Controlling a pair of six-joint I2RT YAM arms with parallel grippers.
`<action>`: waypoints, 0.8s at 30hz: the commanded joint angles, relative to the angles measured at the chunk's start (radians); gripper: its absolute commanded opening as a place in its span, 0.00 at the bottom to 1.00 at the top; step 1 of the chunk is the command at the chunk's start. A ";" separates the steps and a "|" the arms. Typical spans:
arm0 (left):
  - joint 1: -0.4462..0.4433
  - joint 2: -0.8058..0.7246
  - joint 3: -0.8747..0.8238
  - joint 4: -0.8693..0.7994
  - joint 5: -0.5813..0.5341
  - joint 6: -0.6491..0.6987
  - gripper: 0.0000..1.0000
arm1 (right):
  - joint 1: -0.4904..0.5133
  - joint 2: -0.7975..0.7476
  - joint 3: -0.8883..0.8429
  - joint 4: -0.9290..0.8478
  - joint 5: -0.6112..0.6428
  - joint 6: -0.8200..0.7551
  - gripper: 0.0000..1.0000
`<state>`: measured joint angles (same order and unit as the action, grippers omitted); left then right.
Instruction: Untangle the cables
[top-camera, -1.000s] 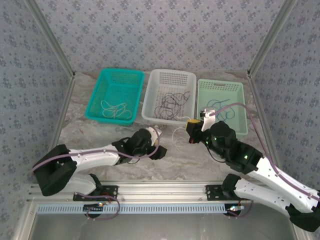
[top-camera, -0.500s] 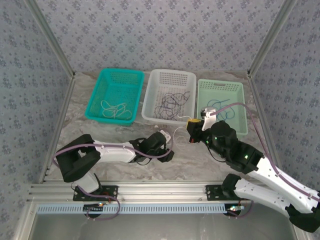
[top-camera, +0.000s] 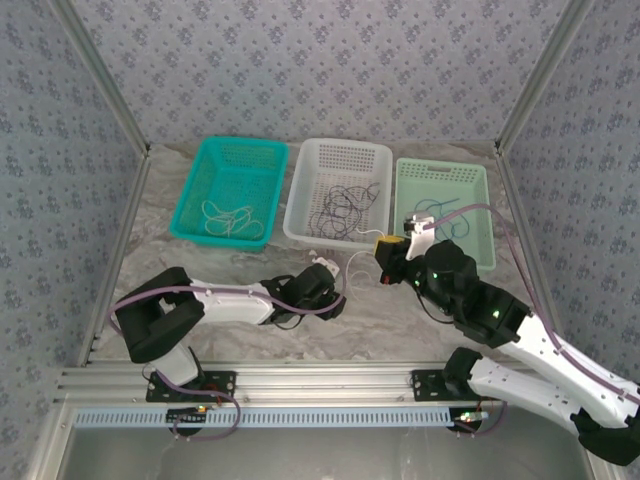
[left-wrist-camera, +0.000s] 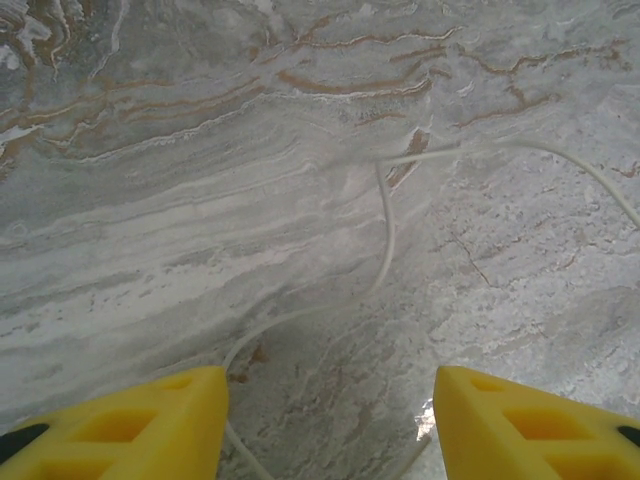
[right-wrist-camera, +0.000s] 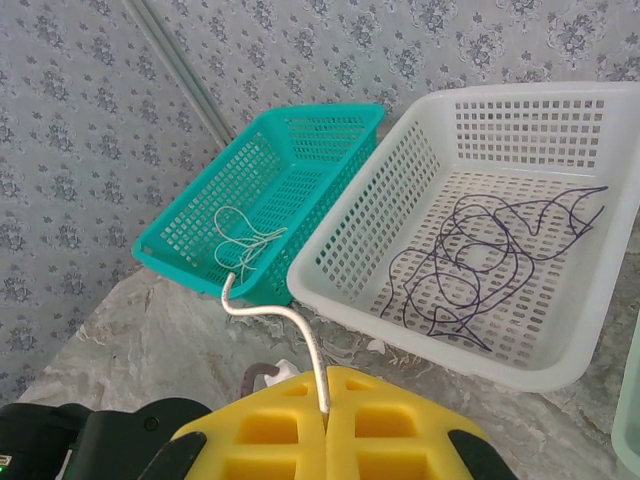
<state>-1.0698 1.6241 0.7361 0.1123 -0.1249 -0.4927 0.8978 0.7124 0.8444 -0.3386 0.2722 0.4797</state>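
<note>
- You have the white basket (top-camera: 298, 195) in the middle of a row of three.
- Just to its left sits a teal basket (top-camera: 190, 195).
- Just to its right sits a pale green basket (top-camera: 440, 165).
- The marbled table (top-camera: 200, 265) spreads in front of it.
- Flowered wallpaper (top-camera: 320, 70) rises behind it.

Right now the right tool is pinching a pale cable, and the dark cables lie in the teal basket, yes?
Not quite. The dark cables lie in the white basket, not the teal basket, as the right wrist view shows. The right tool is indeed pinching a pale cable.
</note>
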 joint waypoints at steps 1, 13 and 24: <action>-0.010 -0.006 -0.001 -0.004 -0.029 -0.013 0.55 | -0.006 -0.011 0.029 -0.010 -0.010 -0.016 0.00; -0.010 0.025 -0.001 -0.128 -0.198 -0.016 0.11 | -0.031 -0.055 0.089 -0.090 0.009 -0.036 0.00; -0.010 0.013 -0.007 -0.208 -0.244 0.034 0.00 | -0.096 -0.059 0.189 -0.167 0.012 -0.080 0.00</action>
<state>-1.0767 1.6505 0.7380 0.0128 -0.3164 -0.4908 0.8200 0.6617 0.9760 -0.4599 0.2729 0.4381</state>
